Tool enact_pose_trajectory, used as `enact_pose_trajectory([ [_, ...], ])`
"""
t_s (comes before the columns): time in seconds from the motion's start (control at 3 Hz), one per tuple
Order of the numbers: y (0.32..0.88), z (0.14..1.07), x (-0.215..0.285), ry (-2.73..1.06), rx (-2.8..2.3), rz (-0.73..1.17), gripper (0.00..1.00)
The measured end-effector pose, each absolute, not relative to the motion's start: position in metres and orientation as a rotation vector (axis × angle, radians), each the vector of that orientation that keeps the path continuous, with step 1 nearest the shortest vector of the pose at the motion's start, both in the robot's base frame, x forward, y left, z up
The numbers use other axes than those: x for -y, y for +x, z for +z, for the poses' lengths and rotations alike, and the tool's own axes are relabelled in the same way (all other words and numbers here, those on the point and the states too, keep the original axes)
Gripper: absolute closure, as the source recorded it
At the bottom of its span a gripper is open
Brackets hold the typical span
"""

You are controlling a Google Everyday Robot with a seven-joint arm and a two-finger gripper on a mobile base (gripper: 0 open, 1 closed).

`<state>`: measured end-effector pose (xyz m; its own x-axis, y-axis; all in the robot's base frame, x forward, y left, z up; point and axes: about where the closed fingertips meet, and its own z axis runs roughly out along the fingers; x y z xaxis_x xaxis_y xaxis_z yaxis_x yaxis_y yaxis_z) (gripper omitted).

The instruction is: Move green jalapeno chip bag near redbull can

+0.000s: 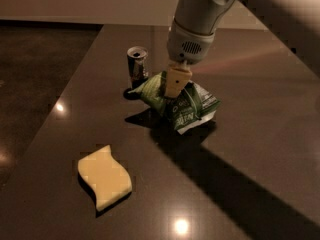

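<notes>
The green jalapeno chip bag, crinkly dark green foil with white lettering, is being released at its middle by my gripper, which comes down from the upper right. The bag hangs just above or on the dark table, with its left tip close to the redbull can. The can stands upright, silver and blue, with its pull-tab top showing, just left of the bag. The gripper is opening on the bag.
A pale yellow wavy sponge lies on the dark table at the front left. The table's left edge runs diagonally, with dark floor beyond. The arm's shadow falls to the lower right.
</notes>
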<state>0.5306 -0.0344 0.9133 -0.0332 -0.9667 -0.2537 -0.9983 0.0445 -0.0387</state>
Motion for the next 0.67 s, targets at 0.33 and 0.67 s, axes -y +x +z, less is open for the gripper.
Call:
enact_pose_trajectory([
  [0.33, 0.539, 0.9082, 0.0258, -2.04, -2.095, 0.222, 0.63],
  [0.67, 0.5442, 0.9043, 0.0234, -2.042, -2.095, 0.227, 0.4],
])
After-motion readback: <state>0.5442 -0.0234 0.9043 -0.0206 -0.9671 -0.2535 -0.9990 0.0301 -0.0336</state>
